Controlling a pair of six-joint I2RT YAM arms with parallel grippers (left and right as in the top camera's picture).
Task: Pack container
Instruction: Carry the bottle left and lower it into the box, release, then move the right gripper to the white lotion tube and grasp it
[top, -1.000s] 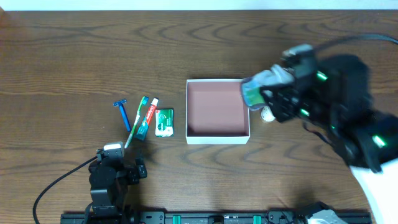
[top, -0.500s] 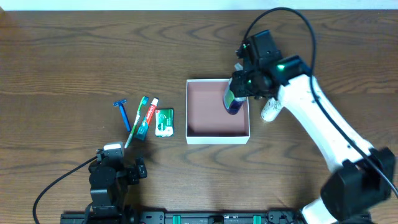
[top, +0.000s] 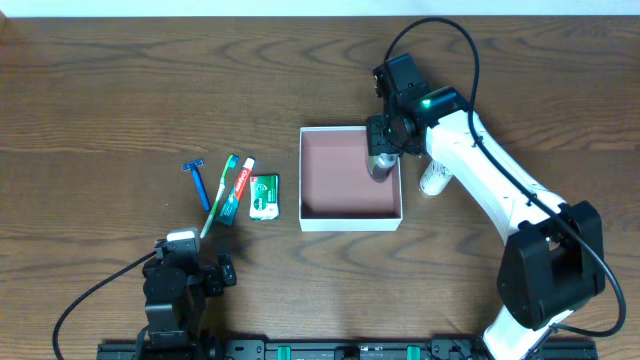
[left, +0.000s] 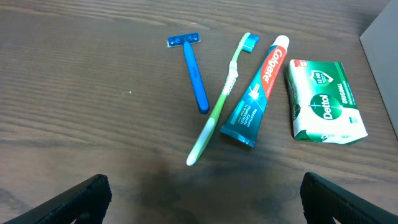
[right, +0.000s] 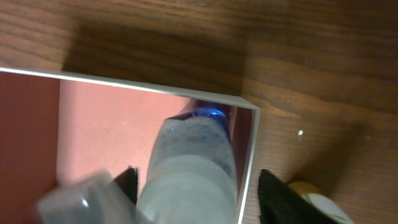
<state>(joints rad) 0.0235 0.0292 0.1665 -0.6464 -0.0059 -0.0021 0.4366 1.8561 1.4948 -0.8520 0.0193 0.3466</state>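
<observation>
Having the bottle (right: 189, 162) between the opened fingers of the right gripper (top: 383, 150), down inside the container (top: 350, 222) at its far right corner. Pointing the bottle's long axis steeply down from the jaws, blue end lowest, close to the pink floor and just beside the right wall.

Judging the step in hand as the set-down: probably calling for lifting the opened gripper away, while taking care not to catch the thin wall or tip the bottle against it.

Standing a white bottle (top: 432, 180) on the table just outside that same wall, nearest the right arm.

Resting the left gripper (left: 205, 186) near the table's front edge, jaws wide apart and empty, facing the razor (left: 194, 68), toothbrush (left: 221, 106), toothpaste (left: 258, 93) and soap (left: 324, 102). Lying side by side to the container's left, long axes running mostly away from the left jaws, soap closest to the container.

Falling by nearness to the left arm for those four, and to the right arm for the white bottle. Counting one thing going in and five not yet packed.
</observation>
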